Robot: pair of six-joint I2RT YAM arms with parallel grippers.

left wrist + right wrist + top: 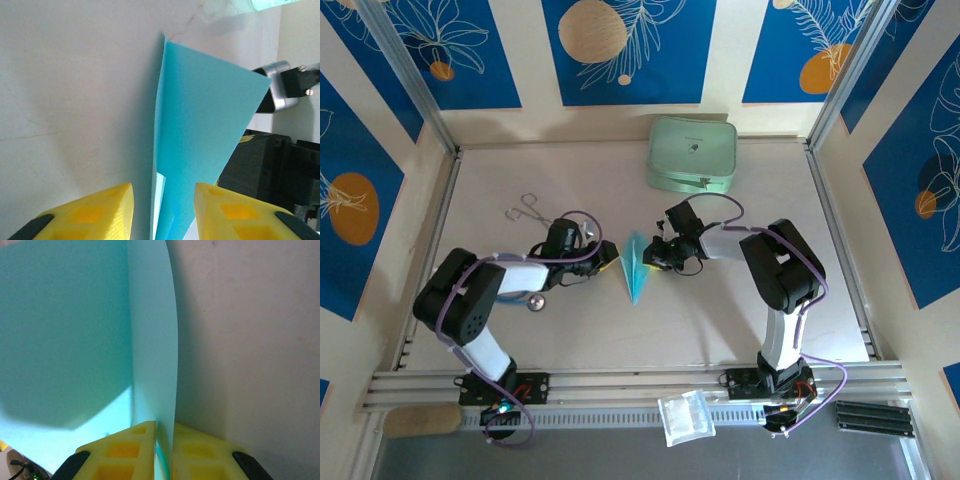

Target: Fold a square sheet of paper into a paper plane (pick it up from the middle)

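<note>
Roughly mid-table, the sky-blue paper plane sits between both arms; the right gripper pinches one flap, and the left gripper is spread astride its edge.

Tabletop: pale off-white, matte, faintly scuffed, evenly lit, with soft, short shadows. It is enclosed on three sides by cream walls carrying deep-blue panels printed with white line-drawn leaves and orange or tan discs; bare aluminium posts rise at a slant from the two far corners. Slotted aluminium rails run along the near edge, with a grey surface below them.
</note>
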